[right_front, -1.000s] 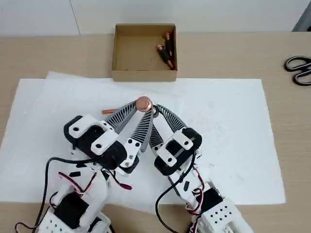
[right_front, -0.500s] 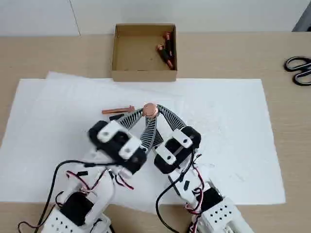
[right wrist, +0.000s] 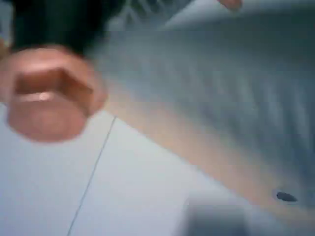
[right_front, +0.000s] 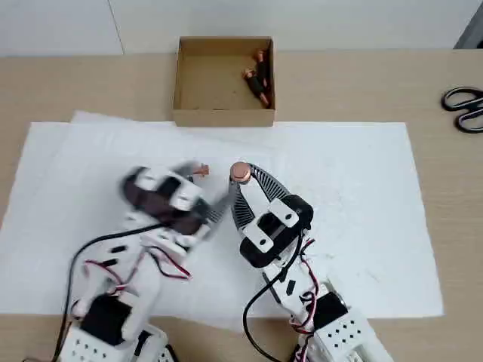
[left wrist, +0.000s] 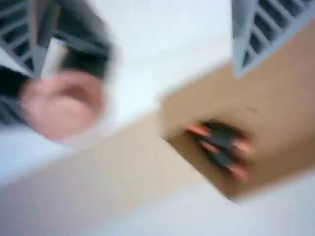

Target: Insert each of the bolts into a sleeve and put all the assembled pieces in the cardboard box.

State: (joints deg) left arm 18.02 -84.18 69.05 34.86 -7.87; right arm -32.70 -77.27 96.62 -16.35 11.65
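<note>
Bolt (right_front: 240,172) upright in right gripper (right_front: 242,181)

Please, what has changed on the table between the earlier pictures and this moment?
The left gripper let go of the bolt and drew back toward its own side, away from where both grippers met. The right gripper keeps the bolt and has stayed nearly where it was. Unchanged: the loose bolt on the paper, the cardboard box and the assembled pieces in it.
</note>
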